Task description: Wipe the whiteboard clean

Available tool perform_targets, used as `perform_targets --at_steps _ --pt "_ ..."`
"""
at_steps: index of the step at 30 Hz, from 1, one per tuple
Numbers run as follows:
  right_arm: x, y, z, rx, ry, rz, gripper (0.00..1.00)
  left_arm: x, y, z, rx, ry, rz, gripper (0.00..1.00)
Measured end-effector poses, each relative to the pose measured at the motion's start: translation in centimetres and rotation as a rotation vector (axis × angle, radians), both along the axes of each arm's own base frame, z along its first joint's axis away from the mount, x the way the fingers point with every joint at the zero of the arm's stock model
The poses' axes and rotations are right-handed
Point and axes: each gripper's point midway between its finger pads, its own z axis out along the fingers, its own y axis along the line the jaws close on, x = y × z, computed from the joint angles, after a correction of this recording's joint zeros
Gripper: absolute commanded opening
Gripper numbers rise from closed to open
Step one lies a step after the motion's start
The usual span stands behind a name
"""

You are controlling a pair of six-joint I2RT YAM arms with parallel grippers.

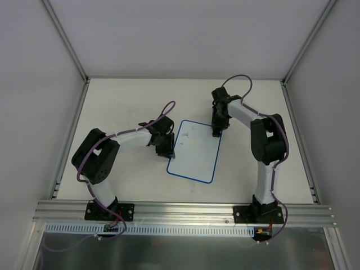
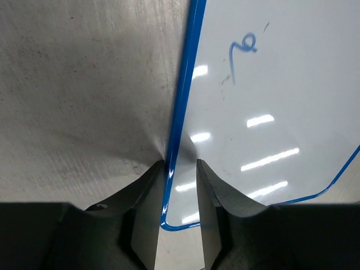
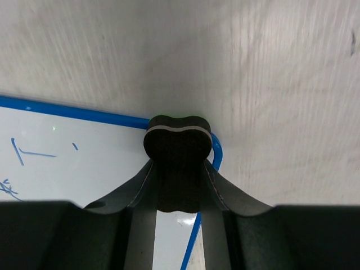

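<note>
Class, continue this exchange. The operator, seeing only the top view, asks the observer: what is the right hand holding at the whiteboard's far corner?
Observer: The right hand is shut on a dark eraser with a pale stripe.
Operator: Is the left hand gripping the whiteboard?
Observer: Its fingers straddle the blue rim, slightly apart, one over the table, one over the face.
Operator: Is there writing on it?
Observer: Yes, a blue squiggle near the left hand.

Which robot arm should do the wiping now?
The right one. The right gripper holds the eraser at the whiteboard's far corner, with blue marks beside it. The left gripper has no eraser; its fingers just straddle the board's left edge.
</note>
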Motion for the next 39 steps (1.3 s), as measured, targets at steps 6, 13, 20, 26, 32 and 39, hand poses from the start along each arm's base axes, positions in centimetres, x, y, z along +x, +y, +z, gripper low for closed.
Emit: perform_targets --at_steps 6,13,20,26,32,39 --pt "-3.1 0.2 -0.1 0.010 0.005 0.020 0.00 0.0 -0.1 0.0 0.006 0.018 -0.005 0.12" --pt "-5.1 2.9 0.1 -0.018 -0.008 0.156 0.00 -0.2 0.0 -0.2 0.007 0.034 -0.007 0.00" --pt "-8.1 9.8 0.1 -0.028 -0.009 0.431 0.00 -0.2 0.0 -0.2 0.007 0.033 -0.008 0.00" --pt "-9.0 12.9 0.1 -0.015 -0.003 0.532 0.00 -0.2 0.1 -0.3 0.005 0.031 -0.007 0.00" --pt "-10.4 15.3 0.0 0.005 0.002 0.595 0.00 -0.2 0.1 -0.3 0.005 0.030 -0.007 0.00" --pt "-11.0 16.1 0.0 -0.007 0.019 0.608 0.00 -0.3 0.2 -0.3 0.001 0.042 0.013 0.00"
